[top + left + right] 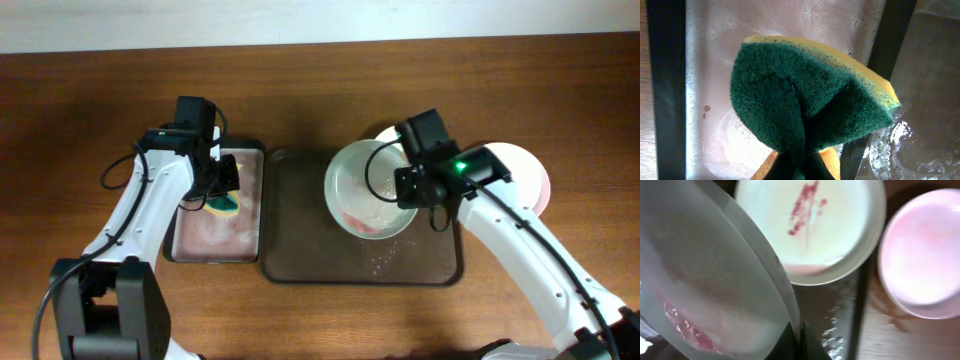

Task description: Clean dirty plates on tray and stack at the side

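1. Far left, my left gripper (224, 196) hangs over the small tray (195, 245). Its fingers are clamped on a sponge (226, 206).
2. The left wrist camera shows the sponge (805, 100) with its dark green scrubbing face toward the lens and yellow foam along the upper right edge. It is creased where the fingers pinch it at the bottom of the view.
3. The small tray (705, 60) has a black rim and a pinkish, wet, sudsy floor with a couple of small red specks.
4. Just to its right sits the big tray (300, 235), dark brown, with water droplets on its floor near the front middle.
5. Over the big tray's right half, the lifted plate (365, 185) is held tilted, with red smears along its lower inside edge.
6. My right gripper (406, 190) is clamped on that plate's right rim. On the right wrist camera I see the dark fingers (799, 341) pinched on the edge of the lifted plate (710, 280).
7. Beyond it, the streaked plate (810, 230) lies flat in the big tray's far right corner, with a red streak in its centre. From overhead I see only a sliver of it (388, 133).
8. Farthest right, the pinkish plate (525, 170) lies on the bare table (100, 100), just beside the big tray's right rim. I cannot tell whether they touch.
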